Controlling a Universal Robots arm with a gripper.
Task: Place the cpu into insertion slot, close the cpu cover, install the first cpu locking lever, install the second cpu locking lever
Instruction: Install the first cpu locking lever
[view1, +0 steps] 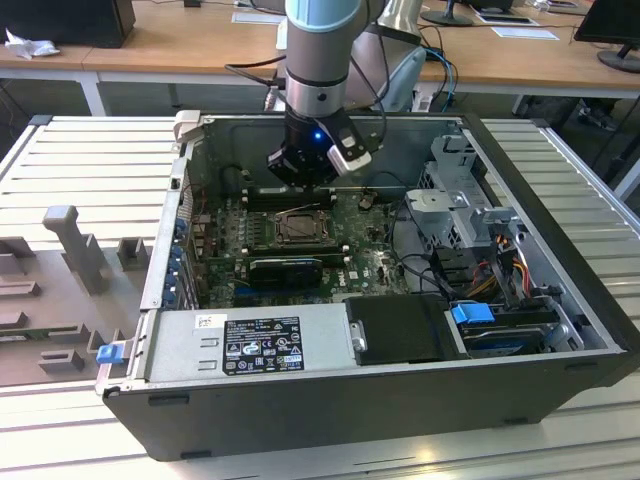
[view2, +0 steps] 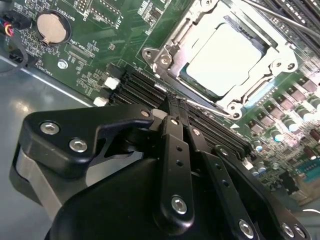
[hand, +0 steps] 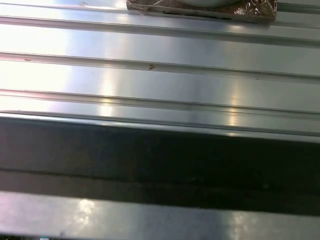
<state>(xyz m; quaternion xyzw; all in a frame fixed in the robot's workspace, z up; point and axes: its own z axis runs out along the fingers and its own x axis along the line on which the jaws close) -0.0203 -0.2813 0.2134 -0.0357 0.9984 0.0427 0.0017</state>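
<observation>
We observe the arm reaching down into the open computer case (view1: 560, 330), which lies on its side on a ribbed metal worktop (view1: 90, 160). In the exterior view, the gripper (view1: 300, 180) hangs just above the far edge of the green motherboard (view1: 225, 245), beside the insertion slot (view1: 298, 228) and on its far side.

In the second wrist view, the gripper (view2: 176, 102) has its jaws pressed together, the tips meeting with nothing between them. The tips sit over the long black memory slots (view2: 140, 90) just beside the socket and close to a thin metal lever rod (view2: 207, 106) that runs along the socket's near edge. We cannot tell whether the tips touch that rod.

The cpu (view2: 225, 60) lies flat in the insertion slot (view2: 165, 57), its pale metal top showing through the window of the cpu cover (view2: 260, 47), which lies down over it. A round coin battery (view2: 51, 27) sits on the board, well apart from the socket.

In the first wrist view, we see ribbed metal sheet (hand: 160, 75) and a dark case edge (hand: 160, 160).
</observation>
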